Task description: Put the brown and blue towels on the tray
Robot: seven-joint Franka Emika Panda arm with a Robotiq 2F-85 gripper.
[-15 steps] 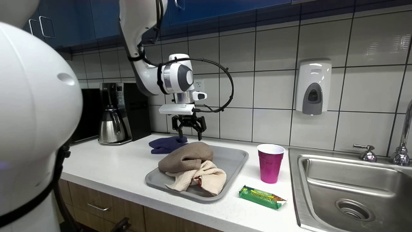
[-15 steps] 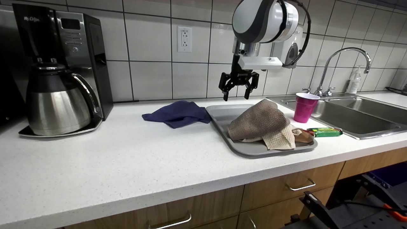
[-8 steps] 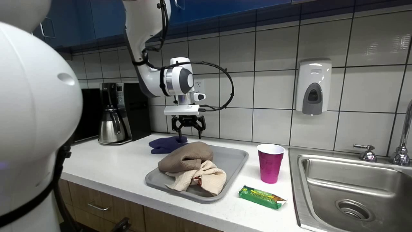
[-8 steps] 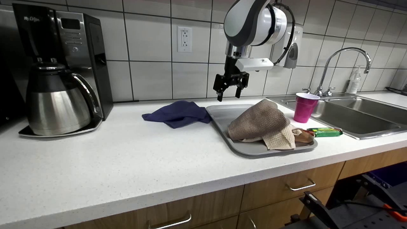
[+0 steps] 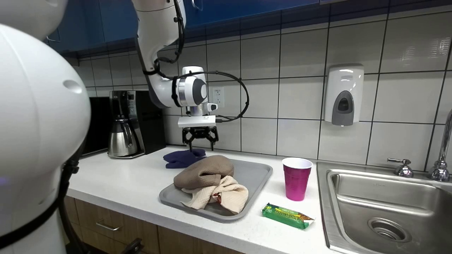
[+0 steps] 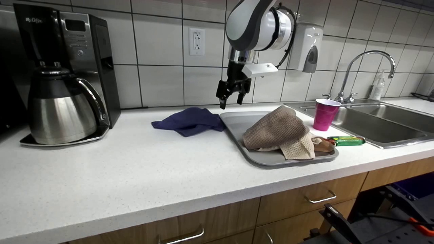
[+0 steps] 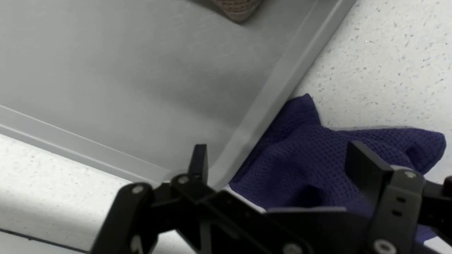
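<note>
The blue towel (image 5: 182, 159) lies crumpled on the counter against the tray's edge; it also shows in an exterior view (image 6: 190, 122) and in the wrist view (image 7: 314, 155). The brown towel (image 5: 204, 172) lies on the grey tray (image 5: 252, 173), partly over a beige towel (image 5: 231, 192). Brown towel (image 6: 276, 130), tray (image 6: 237, 118) and beige towel (image 6: 298, 148) show in the other exterior picture too. My gripper (image 5: 201, 149) is open and empty above the counter; in the wrist view (image 7: 276, 155) its fingers straddle the tray corner and the blue towel, apart from both.
A magenta cup (image 5: 296, 183) and a green wrapped bar (image 5: 287, 216) stand and lie between tray and sink (image 5: 323, 197). A coffee maker (image 6: 64, 108) stands at the far end. The tiled wall (image 6: 159, 84) is close behind the gripper.
My gripper has moved toward the coffee maker's side, from above the tray to near the blue towel, and slightly lower. It stays open. The towels and tray have not moved.
</note>
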